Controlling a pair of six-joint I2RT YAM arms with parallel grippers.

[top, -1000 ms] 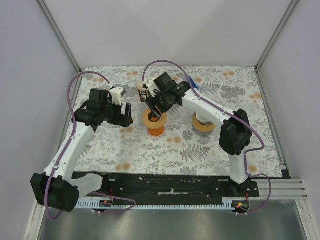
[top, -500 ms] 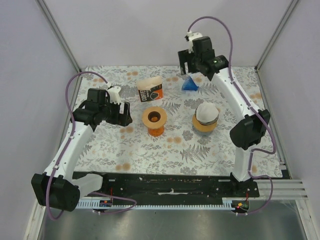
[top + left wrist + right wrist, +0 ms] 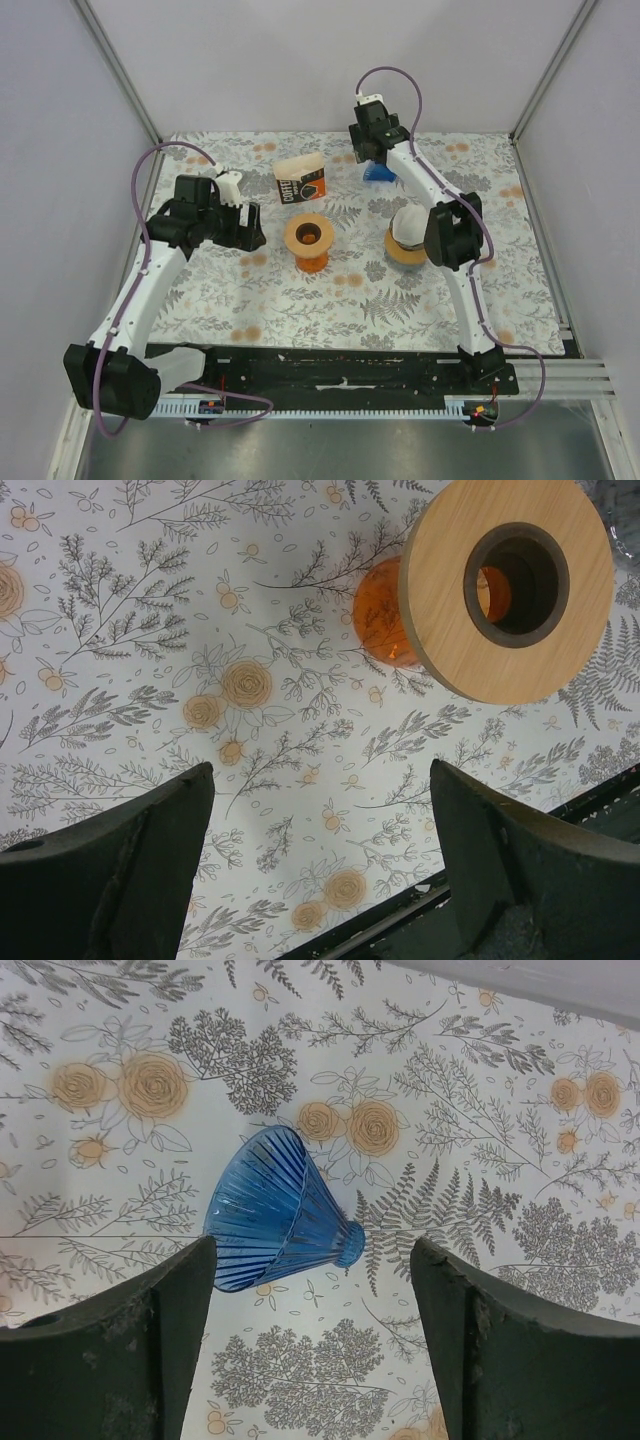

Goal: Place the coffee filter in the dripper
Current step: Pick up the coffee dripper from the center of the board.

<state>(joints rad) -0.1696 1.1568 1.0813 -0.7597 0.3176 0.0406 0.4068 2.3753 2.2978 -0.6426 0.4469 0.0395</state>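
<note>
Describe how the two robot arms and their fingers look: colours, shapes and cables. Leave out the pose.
The left arm and right arm look alike: slim white links between bulky black joint housings. A thin purple cable loops along each arm. The left fingers and right fingers are broad, matte black, tapering blades with scuffed, dusty surfaces. No markings are legible.

Dripper (image 3: 280, 1210): mouth faces left in the right wrist view, inside seen; from above, the right arm (image 3: 448, 232) covers part of it.
Coffee filter (image 3: 406, 222): right side hidden behind the right arm's elbow.
Right claw (image 3: 312, 1255): fingers cut off by the bottom edge of its wrist view.
Left claw (image 3: 322, 780): fingers likewise cut off at the bottom edge.
Wooden ring (image 3: 450, 610): top cut by the left wrist view's upper edge; orange body (image 3: 380, 615) mostly hidden beneath it.
Bag (image 3: 300, 181): print too small to read, except the word COFFEE.
</note>
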